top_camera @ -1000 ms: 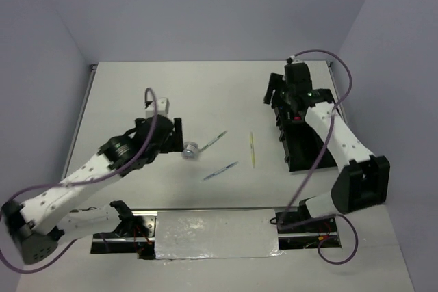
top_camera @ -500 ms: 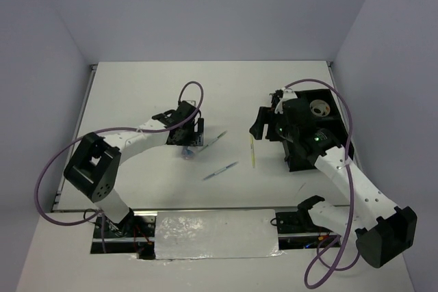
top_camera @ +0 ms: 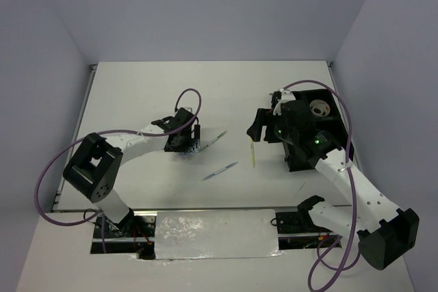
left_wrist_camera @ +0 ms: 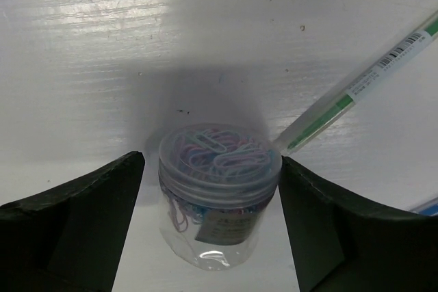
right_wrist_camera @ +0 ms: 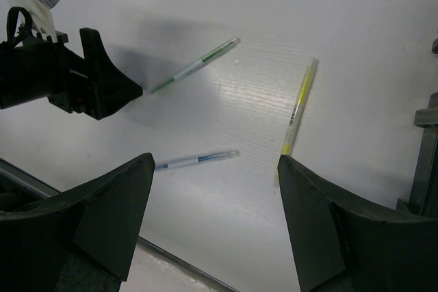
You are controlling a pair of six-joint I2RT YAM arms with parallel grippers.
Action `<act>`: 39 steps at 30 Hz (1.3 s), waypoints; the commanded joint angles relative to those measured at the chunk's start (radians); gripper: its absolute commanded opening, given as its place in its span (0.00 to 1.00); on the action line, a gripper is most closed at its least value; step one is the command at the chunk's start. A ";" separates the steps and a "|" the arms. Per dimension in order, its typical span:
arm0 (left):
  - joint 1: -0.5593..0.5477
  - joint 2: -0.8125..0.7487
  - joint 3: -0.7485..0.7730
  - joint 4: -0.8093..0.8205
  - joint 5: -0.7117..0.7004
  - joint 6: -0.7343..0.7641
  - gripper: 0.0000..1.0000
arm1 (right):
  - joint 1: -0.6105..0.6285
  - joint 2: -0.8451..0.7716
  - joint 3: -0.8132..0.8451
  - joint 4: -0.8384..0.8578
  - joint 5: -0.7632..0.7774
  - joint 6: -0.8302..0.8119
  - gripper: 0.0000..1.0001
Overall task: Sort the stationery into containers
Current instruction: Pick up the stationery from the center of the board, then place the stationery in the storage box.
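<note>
1. Organiser tray: far right, well apart from the loose items.
2. My left gripper: jaws wide, straddling the paper-clip jar, not touching it.
3. My right gripper: wide, empty, above the yellow pen.

Risk: the green pen lies just beside the jar, so closing may knock it.

Change: a second ago the right gripper was over the tray, and the jar stood outside the left jaws.

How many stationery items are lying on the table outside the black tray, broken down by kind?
Pens: 3 (green pen, blue pen, yellow pen)
Paper-clip jar: 1
Total: 4
</note>
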 commanded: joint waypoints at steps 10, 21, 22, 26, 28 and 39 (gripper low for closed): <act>0.002 -0.106 -0.071 0.058 0.013 0.011 0.20 | 0.049 -0.006 0.003 0.071 -0.034 0.023 0.81; -0.045 -0.518 -0.332 0.400 0.196 0.153 0.00 | 0.090 -0.003 -0.069 0.272 -0.218 0.085 1.00; -0.079 -0.605 -0.358 0.446 0.225 0.199 0.00 | 0.093 0.017 -0.063 0.271 -0.231 0.134 1.00; -0.147 -0.778 -0.481 0.623 0.360 0.303 0.00 | 0.182 0.062 -0.003 0.251 -0.216 0.242 1.00; -0.162 -0.838 -0.504 0.692 0.432 0.354 0.00 | 0.232 0.085 0.025 0.229 -0.163 0.274 1.00; -0.285 -0.937 -0.611 0.861 0.564 0.580 0.00 | 0.496 0.167 0.164 0.104 -0.016 0.308 1.00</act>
